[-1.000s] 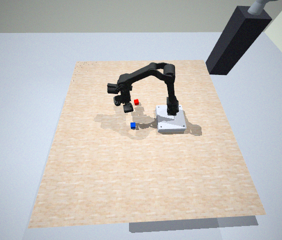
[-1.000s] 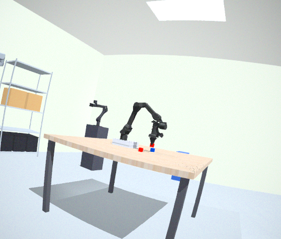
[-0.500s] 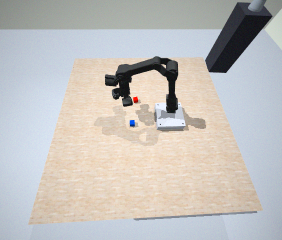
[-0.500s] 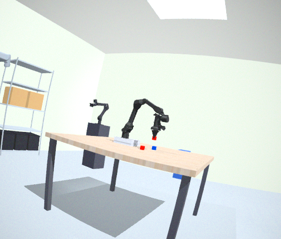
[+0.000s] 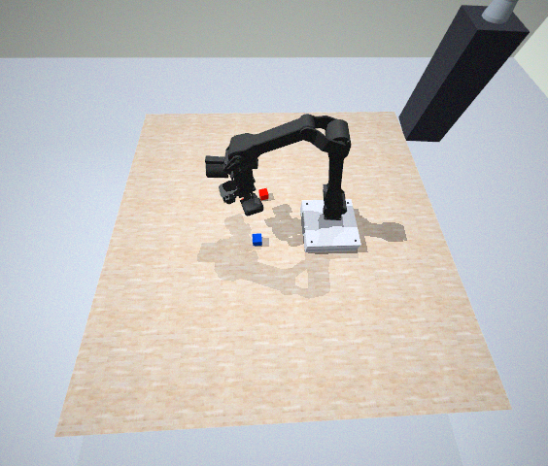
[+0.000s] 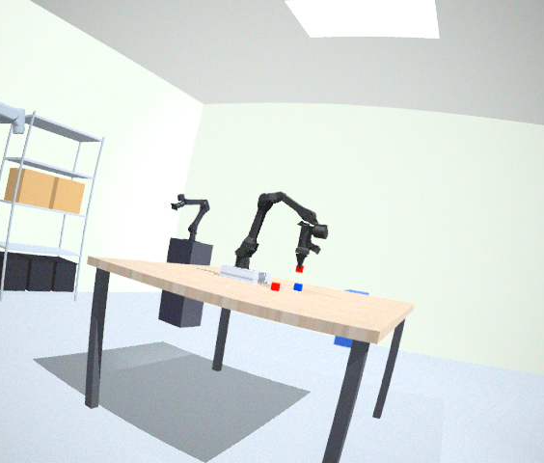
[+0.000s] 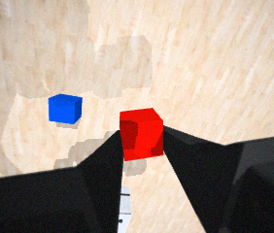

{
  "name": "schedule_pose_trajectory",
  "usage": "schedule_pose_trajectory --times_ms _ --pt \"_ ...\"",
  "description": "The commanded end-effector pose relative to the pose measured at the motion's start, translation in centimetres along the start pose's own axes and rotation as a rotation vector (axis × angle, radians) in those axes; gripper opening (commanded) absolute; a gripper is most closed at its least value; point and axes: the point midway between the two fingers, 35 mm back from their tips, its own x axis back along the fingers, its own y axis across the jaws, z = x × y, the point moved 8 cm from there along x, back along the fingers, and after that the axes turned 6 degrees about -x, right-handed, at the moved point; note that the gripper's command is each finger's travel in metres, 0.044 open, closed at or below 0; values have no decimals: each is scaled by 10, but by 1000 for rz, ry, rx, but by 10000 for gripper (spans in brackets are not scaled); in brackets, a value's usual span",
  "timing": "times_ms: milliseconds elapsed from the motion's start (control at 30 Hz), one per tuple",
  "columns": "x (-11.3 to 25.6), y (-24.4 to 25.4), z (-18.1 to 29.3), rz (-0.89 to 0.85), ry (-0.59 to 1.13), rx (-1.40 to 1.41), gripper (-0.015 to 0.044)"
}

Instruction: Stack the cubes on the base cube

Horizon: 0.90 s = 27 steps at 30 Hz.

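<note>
My gripper is shut on a red cube and holds it in the air above the table. In the top view the held cube is almost fully hidden by the gripper. The blue cube, the only blue one, sits on the table with nothing on top. The other red cube rests on the table apart from the blue cube. It does not show in the wrist view.
The wooden table carries the arm's white mounting plate, to the right of the cubes in the top view. A dark pedestal stands beyond the table.
</note>
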Motion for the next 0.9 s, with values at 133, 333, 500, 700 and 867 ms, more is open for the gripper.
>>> schedule_pose_trajectory --times_ms 133,333,500,700,867 --pt "-7 24 3 5 -3 131 105" --pt "-14 42 6 4 -3 226 105" --pt "-19 57 9 2 -3 304 105" --pt "-26 74 14 1 -3 398 105" --pt "-31 87 19 0 -3 477 105"
